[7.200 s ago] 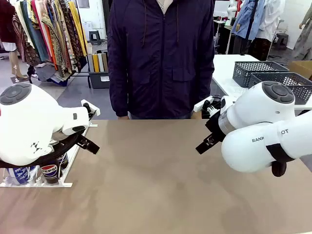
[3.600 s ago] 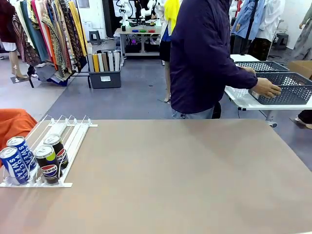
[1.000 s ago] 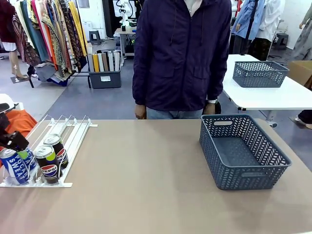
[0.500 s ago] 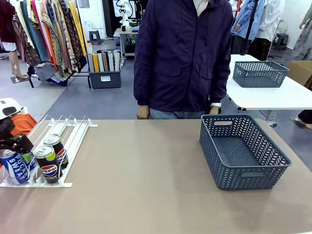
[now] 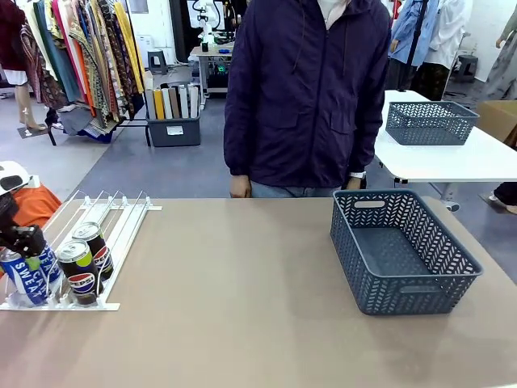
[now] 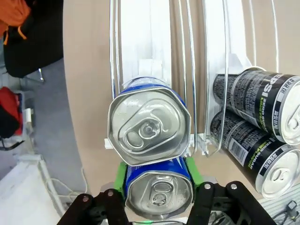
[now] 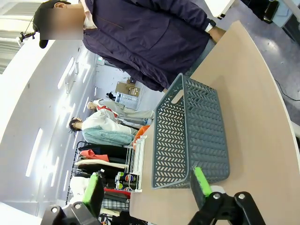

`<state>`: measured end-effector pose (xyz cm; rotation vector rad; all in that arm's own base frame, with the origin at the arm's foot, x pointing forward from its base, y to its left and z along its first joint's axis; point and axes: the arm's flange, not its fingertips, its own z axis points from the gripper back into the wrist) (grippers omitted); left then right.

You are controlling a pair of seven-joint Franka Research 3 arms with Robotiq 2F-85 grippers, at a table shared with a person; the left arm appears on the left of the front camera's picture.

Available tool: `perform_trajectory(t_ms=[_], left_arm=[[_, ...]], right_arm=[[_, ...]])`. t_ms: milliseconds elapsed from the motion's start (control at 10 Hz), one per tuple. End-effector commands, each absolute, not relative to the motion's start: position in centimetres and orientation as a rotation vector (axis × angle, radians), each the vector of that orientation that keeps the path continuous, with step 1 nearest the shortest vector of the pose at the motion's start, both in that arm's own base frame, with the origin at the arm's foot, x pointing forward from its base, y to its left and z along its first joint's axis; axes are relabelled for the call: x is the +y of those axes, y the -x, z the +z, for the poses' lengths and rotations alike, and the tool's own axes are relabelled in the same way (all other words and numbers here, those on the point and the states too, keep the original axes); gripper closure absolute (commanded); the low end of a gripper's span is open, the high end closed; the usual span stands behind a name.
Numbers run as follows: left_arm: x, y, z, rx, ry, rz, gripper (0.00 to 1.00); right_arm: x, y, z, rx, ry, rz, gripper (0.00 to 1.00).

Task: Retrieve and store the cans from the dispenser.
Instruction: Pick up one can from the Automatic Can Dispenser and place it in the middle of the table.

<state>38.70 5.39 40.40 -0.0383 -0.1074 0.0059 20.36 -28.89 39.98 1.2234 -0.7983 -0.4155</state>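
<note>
At the worktop's [image 5: 242, 323] 8 o'clock corner, the left gripper [image 6: 157, 174] has just clenched on the front Pocari can [image 6: 158, 194] in the dispenser's [image 5: 121, 234] left lane. A second ago it hung released. The can, not yet out of its lane, looks ready to lift. The right gripper [image 7: 146, 184] stands released. Unlike seconds earlier, a basket [image 5: 355, 267] now sits at 3 o'clock, with the person [image 5: 307, 89] behind at 12.

You can read "SWEAT" in white letters running down the blue can [image 5: 23, 280] in the front view. The front black can [image 5: 80, 276] beside it shows the round Pepsi logo. In the left wrist view, "PSI" stands on the upper black can [image 6: 262, 98]; its small green print is too fine to read.
</note>
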Motion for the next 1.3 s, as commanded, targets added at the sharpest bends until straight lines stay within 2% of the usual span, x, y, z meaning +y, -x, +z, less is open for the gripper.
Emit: perform_trajectory(t_ms=[0,200,400,600,800,1000,1200], left_arm=[[4.9,-37.6,39.9,-0.122,0.009,0.025,1.00],[4.9,-37.4,40.1,-0.120,0.001,0.020,1.00],[4.9,-36.2,43.5,-0.176,0.000,-0.008,1.00],[5.0,-32.8,51.9,-0.301,0.028,-0.116,1.00],[4.7,-28.4,58.7,-0.479,-0.063,-0.170,1.00],[4.8,-24.6,61.7,-0.635,-0.040,-0.209,1.00],[6.1,-23.2,61.8,-0.703,0.073,-0.218,1.00]], right_arm=[[-29.0,-20.7,40.2,-0.833,-1.224,-0.403,0.00],[-29.0,-20.7,40.2,-0.833,-1.224,-0.403,0.00],[-29.0,-20.7,40.2,-0.833,-1.224,-0.403,0.00],[-29.0,-20.7,40.2,-0.833,-1.224,-0.403,0.00],[-29.0,-20.7,40.2,-0.833,-1.224,-0.403,0.00],[-29.0,-20.7,40.2,-0.833,-1.224,-0.403,0.00],[-29.0,-20.7,40.2,-0.833,-1.224,-0.403,0.00]])
